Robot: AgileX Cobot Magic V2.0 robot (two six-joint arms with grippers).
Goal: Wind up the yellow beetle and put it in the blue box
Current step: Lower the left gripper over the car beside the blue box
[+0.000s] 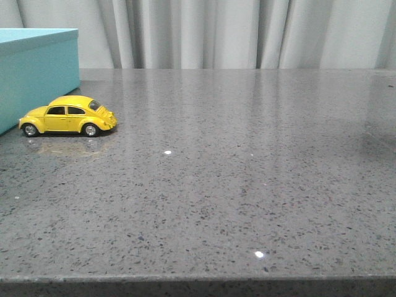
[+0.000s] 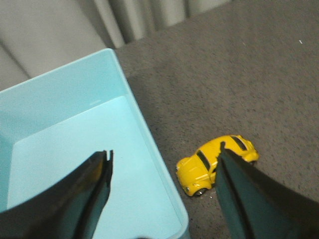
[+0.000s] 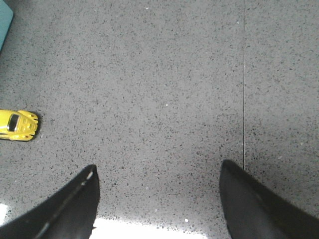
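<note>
The yellow beetle (image 1: 68,116) stands on its wheels on the grey table, at the left, just in front of the blue box (image 1: 37,74). In the left wrist view the box (image 2: 149,144) is open-topped and empty, with the beetle (image 2: 212,162) beside its wall. My left gripper (image 2: 165,154) is open and empty, held above the box's edge and the beetle. My right gripper (image 3: 158,172) is open and empty above bare table, well to the right of the beetle (image 3: 16,125). Neither gripper shows in the front view.
The grey speckled table (image 1: 247,173) runs to a front edge at the bottom of the front view. Pale curtains (image 1: 235,31) hang behind it. A thin seam (image 3: 243,99) runs across the tabletop in the right wrist view.
</note>
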